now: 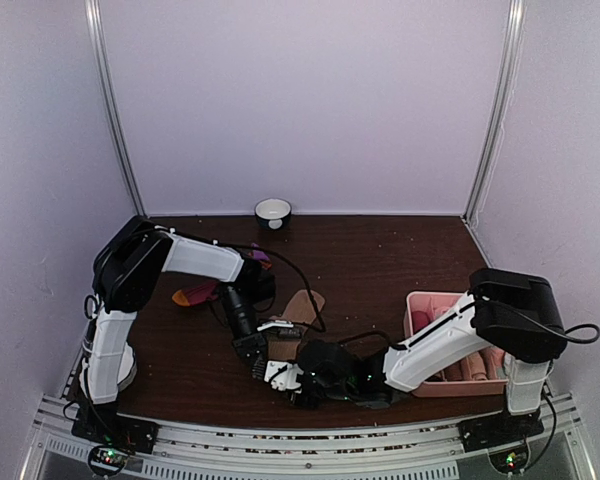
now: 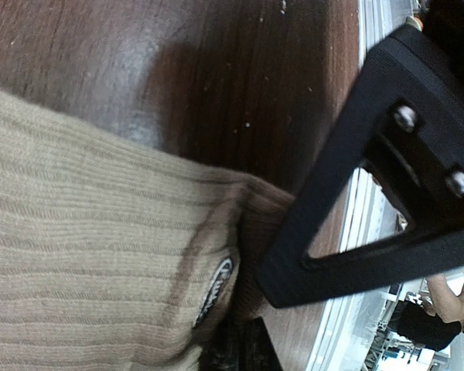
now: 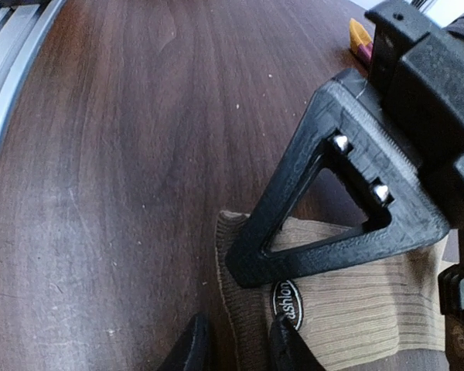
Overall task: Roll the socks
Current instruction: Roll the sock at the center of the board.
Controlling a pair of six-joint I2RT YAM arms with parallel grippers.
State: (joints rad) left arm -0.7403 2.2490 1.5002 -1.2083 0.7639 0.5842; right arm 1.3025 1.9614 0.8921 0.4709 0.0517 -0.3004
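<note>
Two white-and-black robot arms, the left arm (image 1: 195,258) and the right arm (image 1: 435,345), stand over one dark brown wooden table (image 1: 380,260). On it lie two loose socks: one tan ribbed fabric sock (image 1: 302,308), bearing one small oval black label (image 3: 286,304), and one dark red sock with an orange tip (image 1: 200,293), partly hidden by the left arm. There is also one small white round bowl with a dark rim (image 1: 273,211) and one pink rectangular plastic tray (image 1: 415,300); the pale rolled socks (image 1: 470,372) inside it are too covered by the right arm to count.
</note>
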